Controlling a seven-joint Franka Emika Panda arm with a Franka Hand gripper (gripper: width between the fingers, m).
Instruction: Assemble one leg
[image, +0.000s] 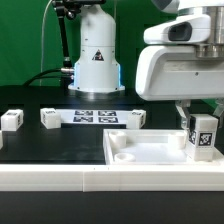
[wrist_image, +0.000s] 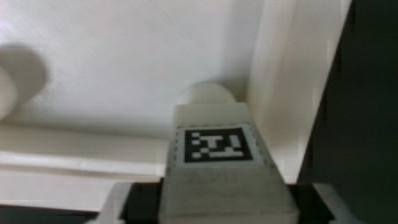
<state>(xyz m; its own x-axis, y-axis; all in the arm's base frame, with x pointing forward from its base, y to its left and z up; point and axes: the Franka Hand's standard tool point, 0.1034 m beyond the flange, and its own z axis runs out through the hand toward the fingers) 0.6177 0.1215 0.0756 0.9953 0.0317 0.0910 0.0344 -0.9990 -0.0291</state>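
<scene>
My gripper (image: 201, 128) is shut on a leg (image: 202, 136), a small white oblong block with a black-and-white marker on its face. I hold it upright over the right end of the large flat white panel (image: 150, 150), near a corner socket. In the wrist view the leg (wrist_image: 215, 150) points down between my fingers (wrist_image: 134, 200) toward the panel (wrist_image: 125, 90). The leg's lower end hides where it meets the panel. Four more legs lie on the black table: two (image: 11, 120) at the exterior view's left, one (image: 51, 119) beside the marker board and one (image: 133, 119) behind the panel.
The marker board (image: 92, 117) lies flat behind the panel. The arm's white base (image: 96, 55) stands at the back. A white rail (image: 60, 178) runs along the table's front edge. A round socket (image: 122, 156) shows at the panel's left corner.
</scene>
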